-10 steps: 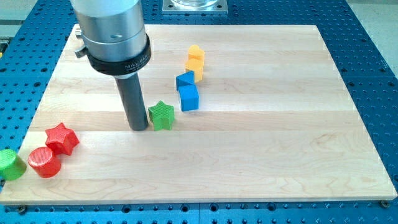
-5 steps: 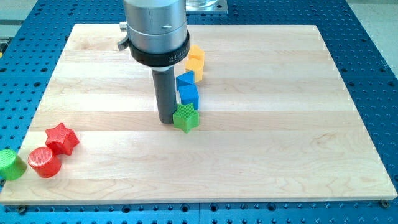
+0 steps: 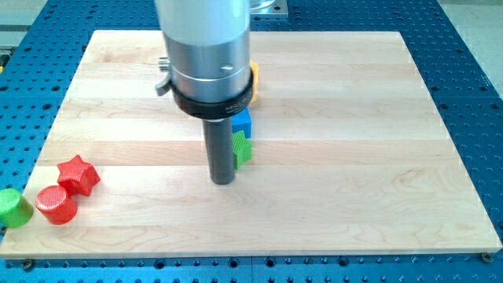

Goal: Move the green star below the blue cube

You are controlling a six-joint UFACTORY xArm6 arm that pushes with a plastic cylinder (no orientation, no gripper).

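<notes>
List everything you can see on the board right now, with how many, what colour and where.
green star: one, green, centre, just under the blue cube, partly hidden by the rod
blue cube: one, blue, centre, mostly hidden
orange blocks: two, orange, above the blue cube, mostly hidden
red star: one, red, view's lower left
red cylinder: one, red, lower left
green cylinder: one, green, at the board's left edge
my tip: one, dark, left of and below the green star

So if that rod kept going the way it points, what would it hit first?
It points straight down, so my tip would meet the wooden board, which it already seems to touch. The green star sits just to the tip's upper right in the view, not beneath it.
</notes>
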